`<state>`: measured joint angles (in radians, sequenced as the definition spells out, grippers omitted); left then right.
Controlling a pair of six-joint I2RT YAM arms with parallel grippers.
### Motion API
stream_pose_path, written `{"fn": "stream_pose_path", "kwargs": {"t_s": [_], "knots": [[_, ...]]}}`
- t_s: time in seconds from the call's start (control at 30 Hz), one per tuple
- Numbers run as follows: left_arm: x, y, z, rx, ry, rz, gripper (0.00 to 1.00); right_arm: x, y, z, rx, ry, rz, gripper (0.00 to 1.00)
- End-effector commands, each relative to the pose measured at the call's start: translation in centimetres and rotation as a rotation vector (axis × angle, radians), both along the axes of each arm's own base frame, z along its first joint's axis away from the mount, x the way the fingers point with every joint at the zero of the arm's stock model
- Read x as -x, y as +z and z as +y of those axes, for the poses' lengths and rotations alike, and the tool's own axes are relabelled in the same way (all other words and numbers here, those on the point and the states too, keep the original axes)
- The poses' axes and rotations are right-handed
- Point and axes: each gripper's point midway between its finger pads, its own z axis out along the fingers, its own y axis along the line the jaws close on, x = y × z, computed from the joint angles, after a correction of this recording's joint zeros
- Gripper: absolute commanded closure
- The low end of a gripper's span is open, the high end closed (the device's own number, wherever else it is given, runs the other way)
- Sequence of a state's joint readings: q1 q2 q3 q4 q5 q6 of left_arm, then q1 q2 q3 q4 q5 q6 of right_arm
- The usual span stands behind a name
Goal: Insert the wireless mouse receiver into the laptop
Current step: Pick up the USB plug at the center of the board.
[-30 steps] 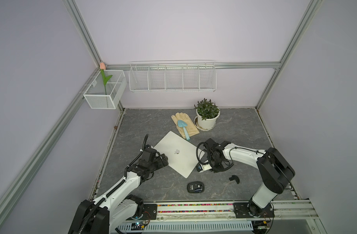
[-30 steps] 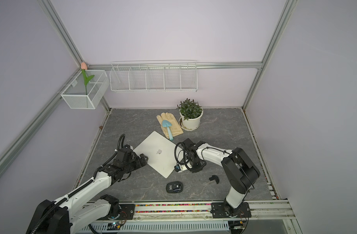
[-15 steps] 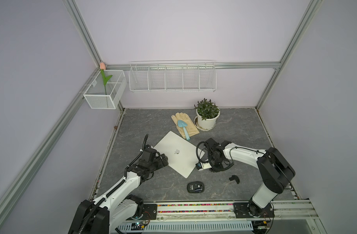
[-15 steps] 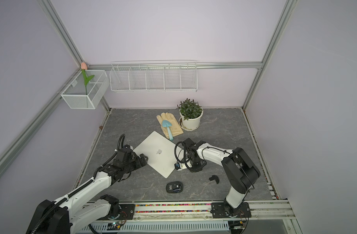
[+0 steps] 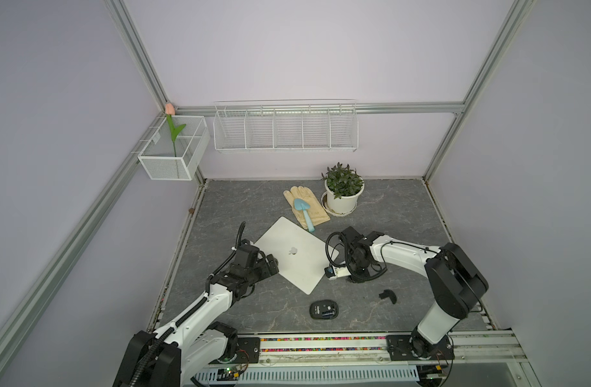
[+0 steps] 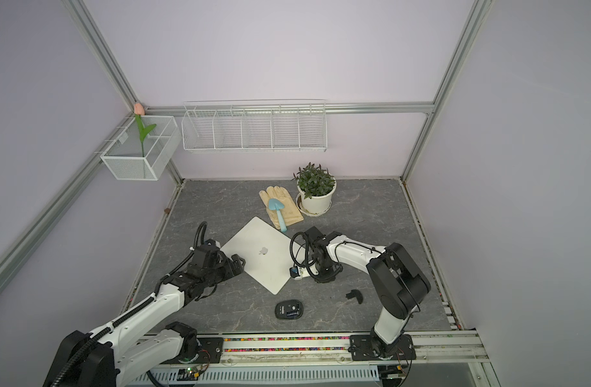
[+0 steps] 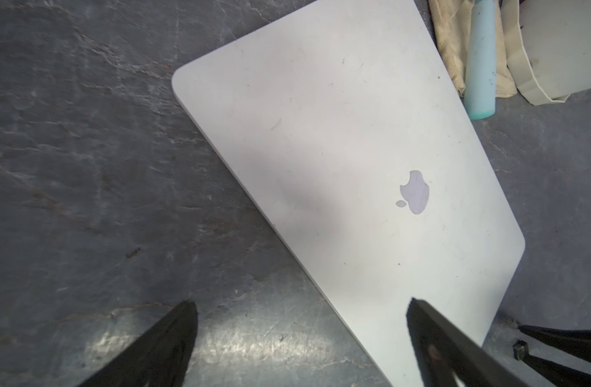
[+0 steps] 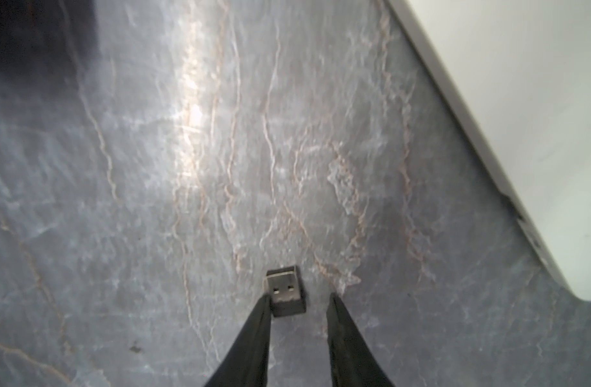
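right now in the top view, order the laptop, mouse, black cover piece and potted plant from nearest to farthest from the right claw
From the right claw, in a top view:
1. laptop: just to its left, edge alongside.
2. wireless mouse: toward the base rail.
3. black cover piece: off to its right.
4. potted plant: by the back wall.

The thin silver-white laptop [image 5: 294,258] lies cornerwise at the middle of the grey stone-patterned worktop [image 5: 240,201]. Behind it lies a beige work glove [image 5: 317,209] with a light-blue plastic trowel [image 5: 304,212] on it. A white-potted green plant [image 5: 342,199] stands just right of the glove, near the back edge. Before the laptop, by the front edge, lies the small black oval mouse [image 5: 323,309], its curved black cover piece [image 5: 387,296] apart to the right. The small metal receiver [image 8: 285,291] lies on the worktop beside the laptop's right edge.
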<state>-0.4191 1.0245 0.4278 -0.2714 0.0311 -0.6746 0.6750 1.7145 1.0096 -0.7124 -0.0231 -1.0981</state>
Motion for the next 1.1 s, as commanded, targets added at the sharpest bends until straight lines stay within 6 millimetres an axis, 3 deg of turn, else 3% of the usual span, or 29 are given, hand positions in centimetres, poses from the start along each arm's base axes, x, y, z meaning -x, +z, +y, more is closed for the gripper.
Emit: {"fn": "stream_pose_path", "kwargs": {"t_s": [0.0, 0.5, 0.63, 1.07], "knots": [[0.3, 0.0, 0.3, -0.009, -0.005, 0.002, 0.01, 1.0, -0.7, 0.4, 0.006, -0.001, 0.062, 0.7], [0.6, -0.2, 0.5, -0.014, -0.005, 0.0, 0.01, 2.2, -0.9, -0.2, 0.045, 0.012, 0.08, 0.76], [0.6, 0.0, 0.5, -0.011, -0.003, -0.005, 0.01, 2.4, -0.9, -0.3, 0.045, 0.009, 0.07, 0.67], [0.9, -0.2, 0.7, -0.01, 0.002, 0.001, 0.01, 1.7, -1.0, 0.1, 0.041, 0.001, 0.037, 0.63]]}}
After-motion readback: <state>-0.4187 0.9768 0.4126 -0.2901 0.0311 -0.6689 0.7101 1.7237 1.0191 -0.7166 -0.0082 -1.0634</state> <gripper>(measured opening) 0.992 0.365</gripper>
